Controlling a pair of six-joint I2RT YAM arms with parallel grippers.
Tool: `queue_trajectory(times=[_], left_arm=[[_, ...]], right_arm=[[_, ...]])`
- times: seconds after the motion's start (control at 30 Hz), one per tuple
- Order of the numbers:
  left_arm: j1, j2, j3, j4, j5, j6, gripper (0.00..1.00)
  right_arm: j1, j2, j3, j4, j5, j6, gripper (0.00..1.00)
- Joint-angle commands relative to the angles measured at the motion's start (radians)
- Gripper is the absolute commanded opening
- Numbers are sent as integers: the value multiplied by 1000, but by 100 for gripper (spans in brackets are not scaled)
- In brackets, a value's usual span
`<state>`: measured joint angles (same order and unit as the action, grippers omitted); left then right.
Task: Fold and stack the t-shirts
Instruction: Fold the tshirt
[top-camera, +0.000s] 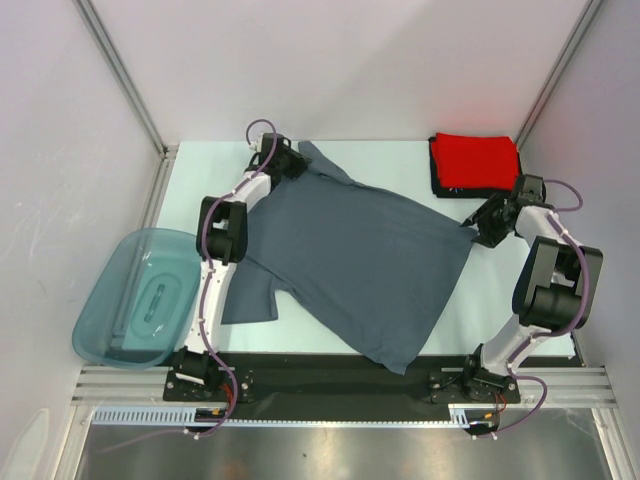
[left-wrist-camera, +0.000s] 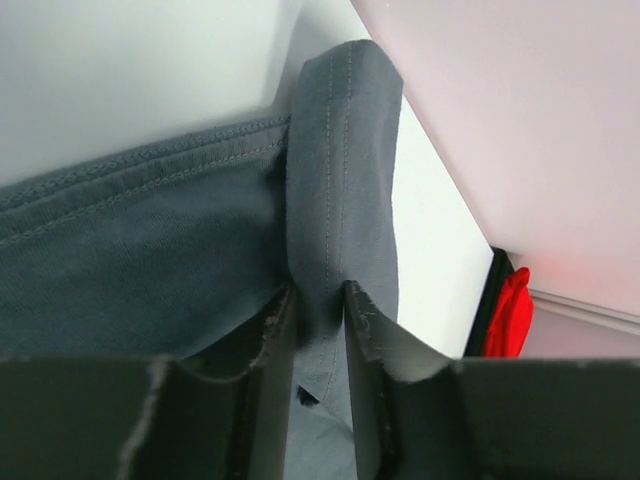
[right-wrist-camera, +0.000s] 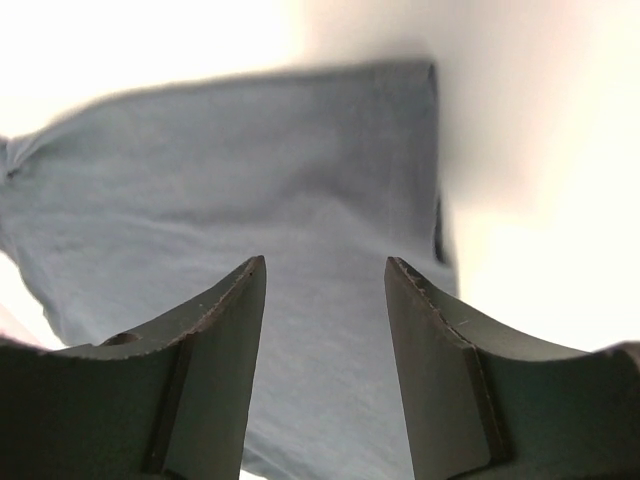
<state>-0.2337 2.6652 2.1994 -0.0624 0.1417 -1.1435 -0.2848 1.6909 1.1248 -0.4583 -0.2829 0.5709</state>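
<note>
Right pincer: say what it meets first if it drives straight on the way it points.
The blue-grey t-shirt: its cloth fills the view ahead of the right pincer, past its open jaws. Depth is hard to judge.

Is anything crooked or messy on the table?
Yes. The grey shirt lies slanted and rumpled, its bottom corner overlapping the black rail at the near edge. The red shirt sits neatly folded in the far corner.
</note>
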Motion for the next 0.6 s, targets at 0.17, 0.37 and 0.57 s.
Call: queue_trajectory(times=[0.17,0.37,0.57], left_arm=[[4,-96,59,16,58,33,7],[5,-149,83,-13,62,79,0],[5,-197,75,-40,78,113,0]], right_arm=[[-45,85,144,-45,37,-63,57],[-54,101,161,-43,16,-40,57],[-56,147,206,-45,27,-35,56]])
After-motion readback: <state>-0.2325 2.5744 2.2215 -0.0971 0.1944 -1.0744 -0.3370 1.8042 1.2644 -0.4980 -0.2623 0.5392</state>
